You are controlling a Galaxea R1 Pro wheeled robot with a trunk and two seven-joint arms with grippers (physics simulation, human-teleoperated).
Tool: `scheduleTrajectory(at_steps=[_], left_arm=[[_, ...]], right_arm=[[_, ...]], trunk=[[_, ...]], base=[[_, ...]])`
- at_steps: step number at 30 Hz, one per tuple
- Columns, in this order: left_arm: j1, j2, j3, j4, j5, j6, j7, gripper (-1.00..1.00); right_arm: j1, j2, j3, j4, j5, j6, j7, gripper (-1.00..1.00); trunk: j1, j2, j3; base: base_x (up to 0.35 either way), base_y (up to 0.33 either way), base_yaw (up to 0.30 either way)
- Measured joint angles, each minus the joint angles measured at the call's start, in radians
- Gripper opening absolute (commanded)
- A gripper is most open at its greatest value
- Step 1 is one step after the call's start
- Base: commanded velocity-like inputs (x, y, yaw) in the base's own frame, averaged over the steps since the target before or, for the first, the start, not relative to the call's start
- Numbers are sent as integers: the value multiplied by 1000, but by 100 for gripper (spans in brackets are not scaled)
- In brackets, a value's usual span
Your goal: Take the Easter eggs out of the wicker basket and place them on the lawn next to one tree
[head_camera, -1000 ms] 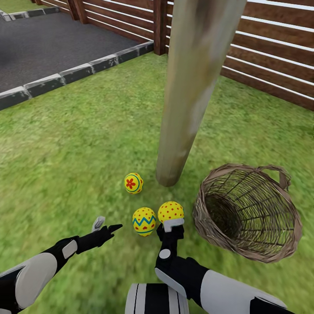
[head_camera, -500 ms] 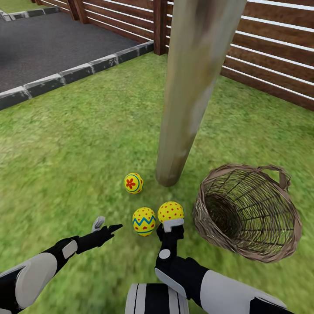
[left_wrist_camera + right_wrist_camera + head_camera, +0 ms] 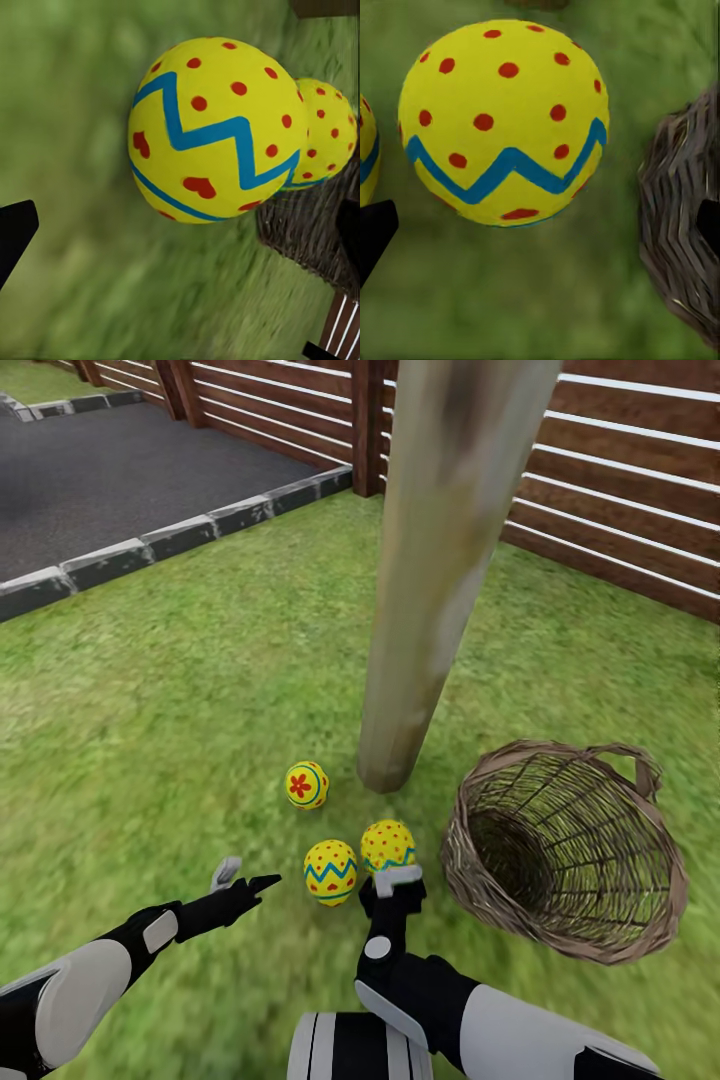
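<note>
Three yellow Easter eggs lie on the lawn (image 3: 180,690) at the foot of the tree (image 3: 430,590): a flower-marked egg (image 3: 306,785), a zigzag egg (image 3: 331,872) (image 3: 217,131) and a dotted egg (image 3: 388,845) (image 3: 502,120). The wicker basket (image 3: 565,850) stands upright to the right of them, with no egg visible inside. My right gripper (image 3: 395,885) (image 3: 541,229) is open just in front of the dotted egg, not gripping it. My left gripper (image 3: 243,877) (image 3: 184,229) is open a little left of the zigzag egg, holding nothing.
A brown slatted wooden fence (image 3: 620,510) runs behind the tree. A dark paved driveway (image 3: 110,470) with a stone kerb (image 3: 160,545) lies at the back left. Grass stretches away on the left side.
The dotted egg has sunk slightly and turned, now showing its blue band, and my right gripper sits a touch further back from it. The head view has shifted slightly.
</note>
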State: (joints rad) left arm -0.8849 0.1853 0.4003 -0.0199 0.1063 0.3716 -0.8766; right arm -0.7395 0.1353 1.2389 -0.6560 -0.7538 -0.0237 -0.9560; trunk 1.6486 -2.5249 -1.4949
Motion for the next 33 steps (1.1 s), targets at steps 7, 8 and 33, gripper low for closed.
scheduleTrajectory(at_steps=[7, 8, 33], left_arm=[[0, -1, -1, 0, 0, -2, 45, 100], [0, -5, -1, 0, 0, -6, 80, 100], [1, -121, -4, 0, 0, -360, 723, 100]], right_arm=[[0, 1, 0, 0, 0, 0, 0, 100], [0, 1, 0, 0, 0, 0, 0, 100], [13, 4, -7, 332, -12, -386, 377, 100]], trunk=[[-3, 2, 27], [-3, 2, 31], [-15, 8, 128]], base=[[-20, 0, 0], [-222, 0, 0], [-165, 0, 0]])
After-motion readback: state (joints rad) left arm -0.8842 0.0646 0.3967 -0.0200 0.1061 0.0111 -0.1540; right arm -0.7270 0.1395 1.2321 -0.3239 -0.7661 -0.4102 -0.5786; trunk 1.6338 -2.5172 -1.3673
